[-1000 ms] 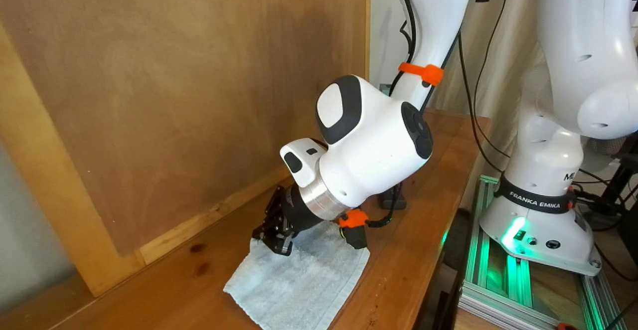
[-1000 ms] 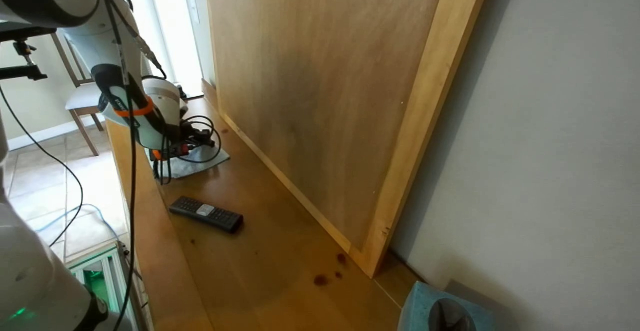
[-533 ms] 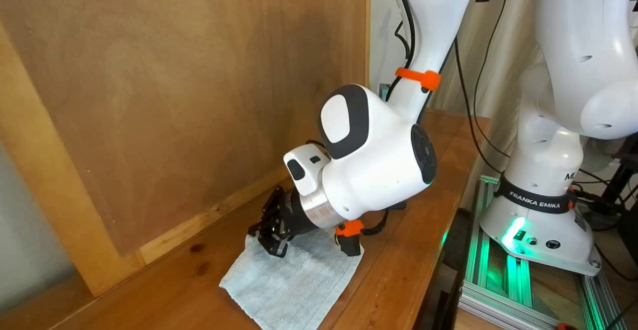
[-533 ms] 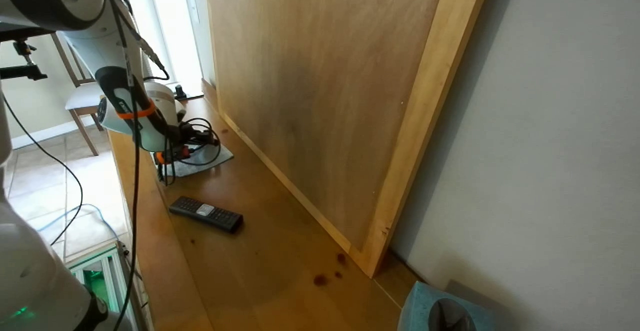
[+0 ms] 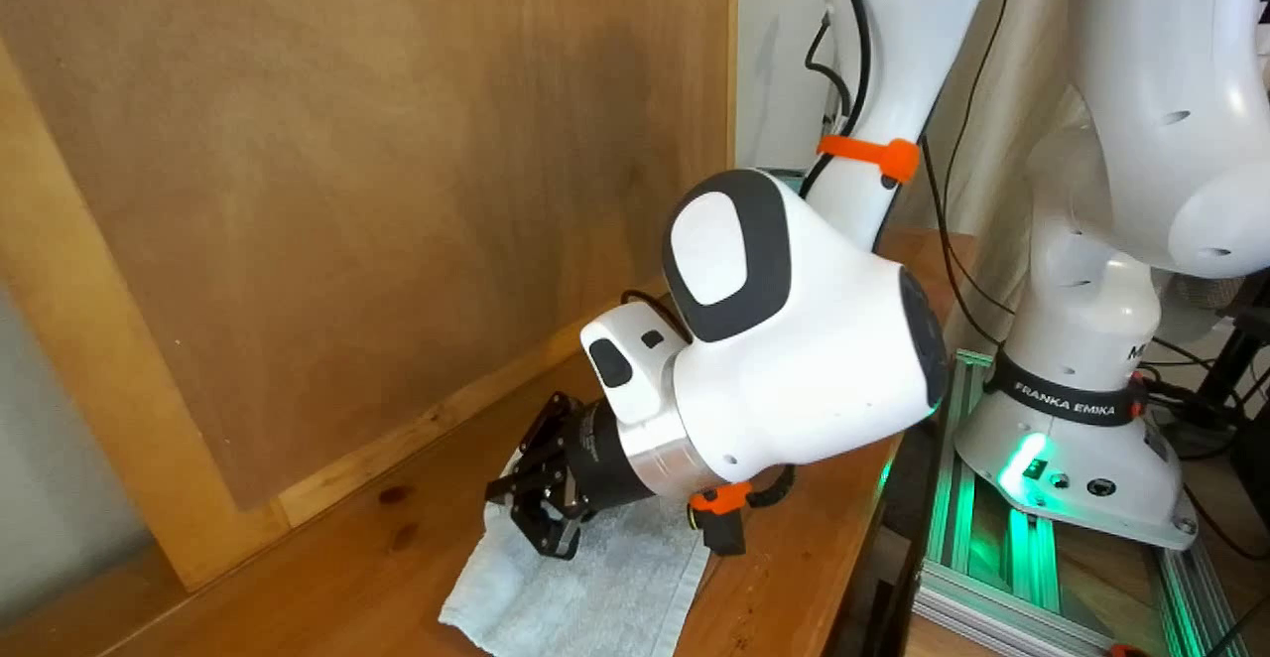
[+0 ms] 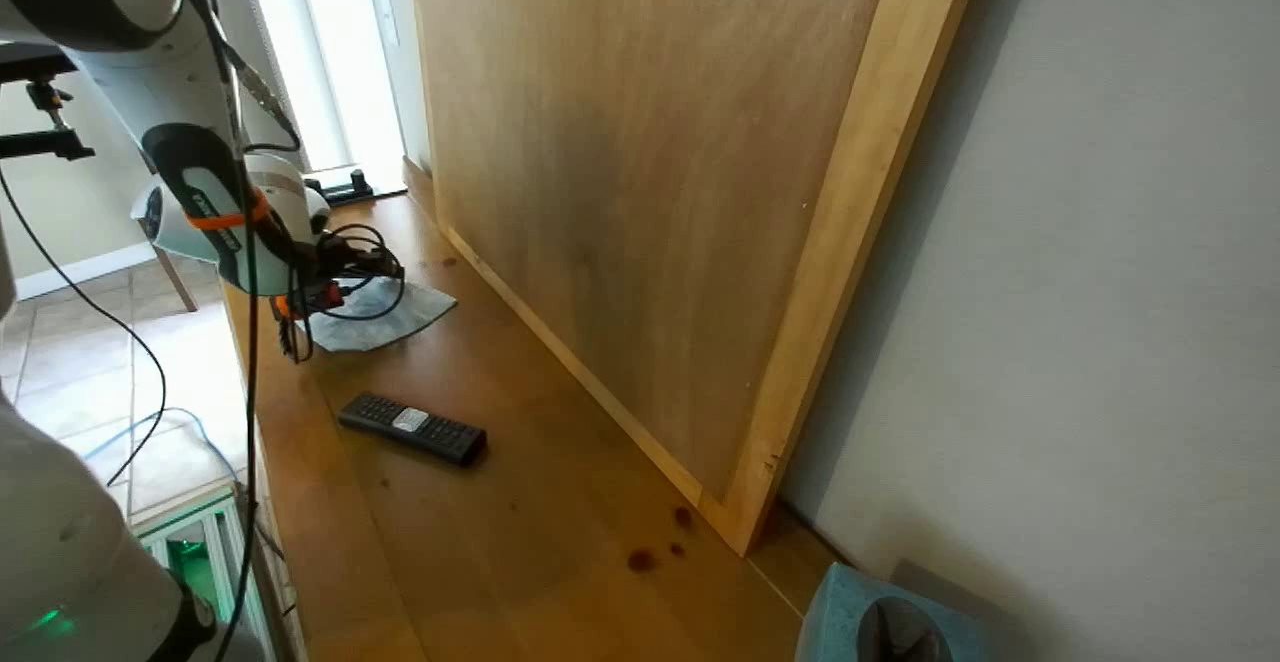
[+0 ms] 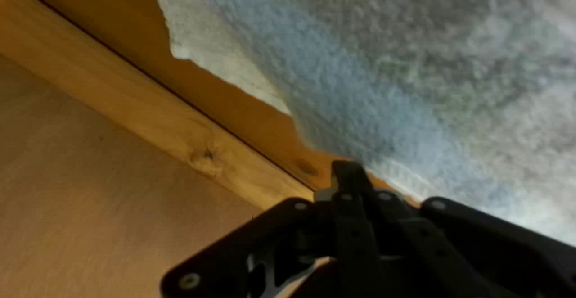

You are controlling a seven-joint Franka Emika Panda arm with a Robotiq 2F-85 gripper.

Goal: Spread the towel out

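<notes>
Pale-blue towel (image 5: pixel 615 583) | fuzzy, rippled surface | end effector (image 5: pixel 504 491) pinching its edge

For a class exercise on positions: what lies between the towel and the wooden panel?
A strip of wooden tabletop, seen in the wrist view, separates towel from panel; an exterior view shows two dark knots in it.

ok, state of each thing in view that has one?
Pale blue-grey cloth towel: largely flat, one edge raised
Black two-finger gripper: shut, apparently on the towel's edge
Black rectangular remote: flat, buttons up
Green base light: lit
Teal box with dark opening: contents unclear
</notes>
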